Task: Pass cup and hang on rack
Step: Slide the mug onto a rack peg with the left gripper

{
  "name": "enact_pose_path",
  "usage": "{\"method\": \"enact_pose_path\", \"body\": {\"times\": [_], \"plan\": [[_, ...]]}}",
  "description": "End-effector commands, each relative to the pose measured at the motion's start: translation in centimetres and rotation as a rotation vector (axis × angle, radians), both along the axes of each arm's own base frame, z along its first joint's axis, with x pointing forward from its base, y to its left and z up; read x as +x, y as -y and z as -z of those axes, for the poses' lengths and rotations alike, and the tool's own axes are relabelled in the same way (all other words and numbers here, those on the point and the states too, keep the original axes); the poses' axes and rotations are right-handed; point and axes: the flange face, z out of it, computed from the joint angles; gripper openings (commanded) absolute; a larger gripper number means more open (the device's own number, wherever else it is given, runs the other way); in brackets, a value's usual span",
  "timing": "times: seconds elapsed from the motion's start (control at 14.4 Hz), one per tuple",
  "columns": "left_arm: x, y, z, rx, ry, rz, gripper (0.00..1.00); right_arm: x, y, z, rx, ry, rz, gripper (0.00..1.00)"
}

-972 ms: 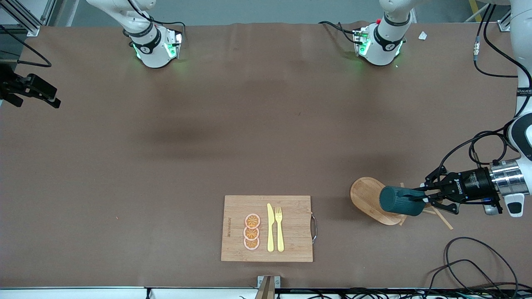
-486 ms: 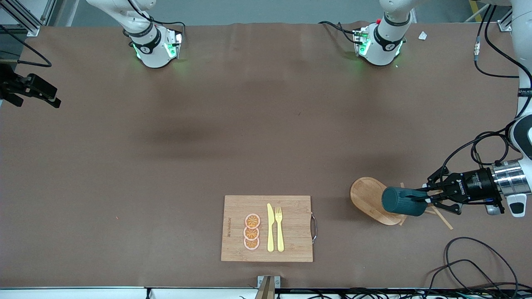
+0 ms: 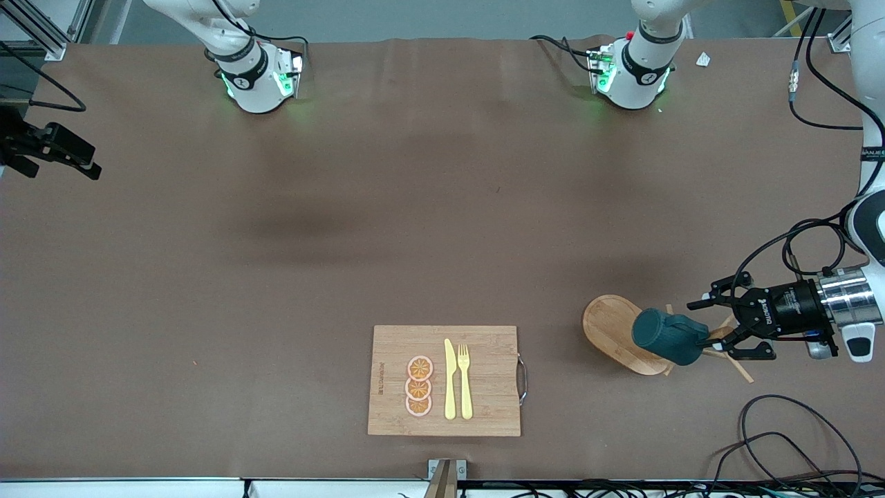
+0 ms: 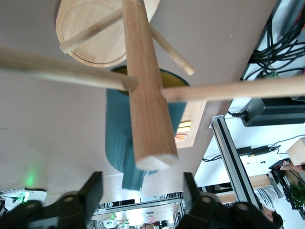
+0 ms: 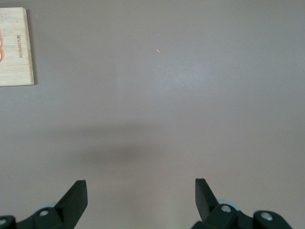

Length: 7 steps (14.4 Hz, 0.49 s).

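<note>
While the cup (image 3: 667, 336) hangs on the rack (image 3: 612, 332) | left gripper (image 3: 706, 329) spread apart beside it | right gripper (image 5: 140, 191) waits, fingers apart.

1 cup (image 3: 667, 336), 1 rack (image 3: 615, 332), 1 cutting board (image 3: 484, 380), 3 orange slices (image 3: 419, 386), 1 knife (image 3: 450, 379), 1 fork (image 3: 464, 380).

Two dark fingertips (image 5: 74, 198) of the right gripper (image 5: 140, 200) are seen set wide apart, with the jaws open and nothing held between them. Beneath the jaws only the brown desk (image 5: 181, 95) is shown — a soft dark shadow band is cast across it just ahead of the fingertips. A tiny red speck (image 5: 157, 50) is seen on the desk well ahead of the jaws. At one corner, far ahead of the jaws and off to the side, part of a bamboo cutting board (image 5: 16, 47) is shown — it is cut off by the edge, and faint printed lettering and a sliver of orange are seen on it.
</note>
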Motion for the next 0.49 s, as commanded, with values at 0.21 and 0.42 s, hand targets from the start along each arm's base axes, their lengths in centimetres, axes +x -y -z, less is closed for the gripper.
{"method": "enact_pose_path", "body": {"times": [0.21,0.42], "plan": [[-2.0,3.2,-6.5,0.219,0.124,0.228,0.99,-0.3,0.2,-0.2,0.004,-0.001,-0.006,1.00],[-3.5,5.1,-8.6,0.409,0.205,0.441,0.99,-0.3,0.2,-0.2,0.004,-0.001,-0.006,1.00]]}}
